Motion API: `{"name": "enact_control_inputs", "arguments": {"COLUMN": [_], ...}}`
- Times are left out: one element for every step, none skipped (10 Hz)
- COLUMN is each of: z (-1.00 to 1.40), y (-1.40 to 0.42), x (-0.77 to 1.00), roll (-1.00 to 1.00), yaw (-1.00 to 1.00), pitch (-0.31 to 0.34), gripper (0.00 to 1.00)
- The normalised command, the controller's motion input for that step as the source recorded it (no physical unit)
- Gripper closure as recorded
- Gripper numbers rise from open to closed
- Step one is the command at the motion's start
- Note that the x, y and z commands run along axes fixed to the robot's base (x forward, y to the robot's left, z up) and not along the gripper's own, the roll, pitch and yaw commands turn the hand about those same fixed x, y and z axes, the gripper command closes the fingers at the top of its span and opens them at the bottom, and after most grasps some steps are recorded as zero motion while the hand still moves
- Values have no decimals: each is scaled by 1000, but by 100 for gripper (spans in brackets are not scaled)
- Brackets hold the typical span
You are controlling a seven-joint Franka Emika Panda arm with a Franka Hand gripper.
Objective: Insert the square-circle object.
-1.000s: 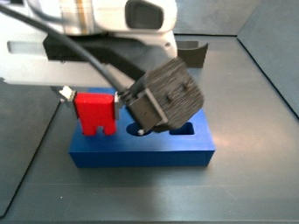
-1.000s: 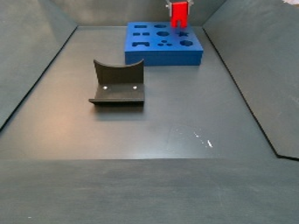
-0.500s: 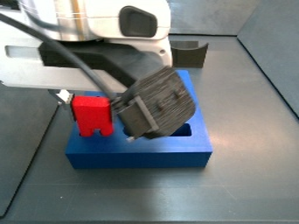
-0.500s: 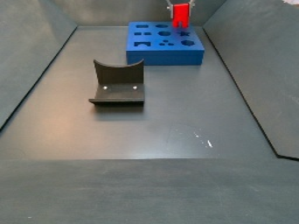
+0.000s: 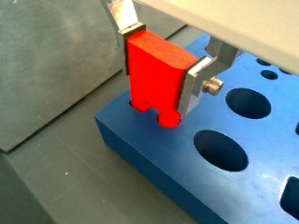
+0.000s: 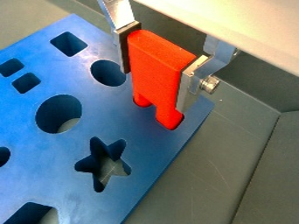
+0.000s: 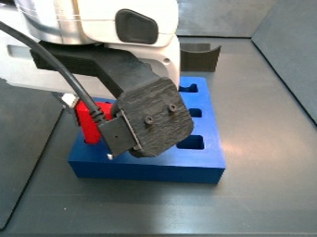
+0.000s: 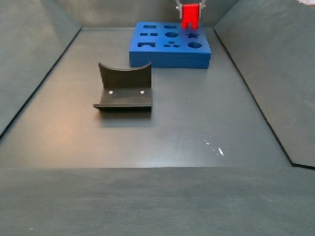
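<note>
The square-circle object (image 5: 156, 77) is a bright red block with two short legs, upright in both wrist views (image 6: 156, 74). My gripper (image 5: 163, 59) is shut on its sides, with a silver finger (image 6: 194, 80) on each side. The legs' tips meet the top of the blue board (image 5: 274, 142) near one corner (image 6: 163, 185); how deep they sit cannot be told. In a side view the block (image 7: 88, 121) is mostly hidden behind the gripper (image 7: 96, 113) and wrist. In a side view it (image 8: 191, 16) stands at the far corner of the board (image 8: 164, 51).
The blue board has several shaped holes, among them a star (image 6: 104, 163) and circles (image 5: 221, 150). A dark grey curved block (image 8: 123, 88) lies on the grey floor away from the board and also shows in a side view (image 7: 198, 56). Grey walls ring the floor.
The arm has come down over the board in the side view, and the red block sits about as high as before, now largely hidden by the wrist. The gripper stays shut on it.
</note>
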Motion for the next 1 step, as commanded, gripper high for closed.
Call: {"name": "enact_control_inputs", "arguments": {"z": [0], "y": [-14], "x": [-20], "roll": [31], "yaw": [9], "pitch": [-11], "gripper": [100]}}
